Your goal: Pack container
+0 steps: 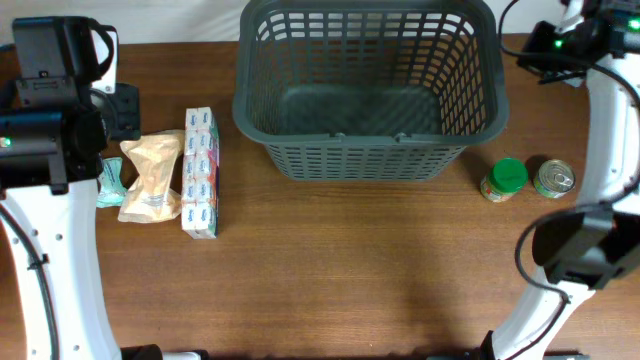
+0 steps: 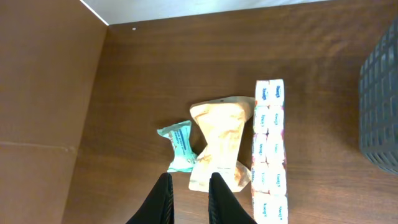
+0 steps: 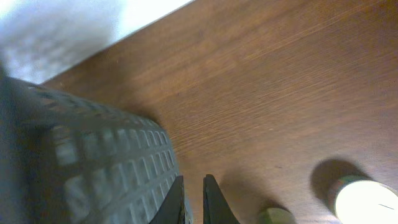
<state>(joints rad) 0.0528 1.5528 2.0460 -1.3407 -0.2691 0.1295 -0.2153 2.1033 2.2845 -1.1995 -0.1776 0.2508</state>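
The dark grey lattice basket [image 1: 365,160] stands empty at the back middle of the table. It also shows in the left wrist view [image 2: 380,99] and the right wrist view [image 3: 93,155]. My left gripper [image 2: 189,182] is shut and empty, held above the table just in front of a teal wrapper [image 2: 179,146] and a tan pouch [image 2: 219,143]. My right gripper [image 3: 193,180] is shut and empty, beside the basket's right wall. A long white multipack box [image 1: 201,172] lies left of the basket.
A green-lidded jar [image 1: 504,180] and a small metal can [image 1: 553,179] stand right of the basket. The tan pouch [image 1: 152,178] and the teal wrapper [image 1: 110,182] lie left of the box. The arms' white links run along both sides of the table.
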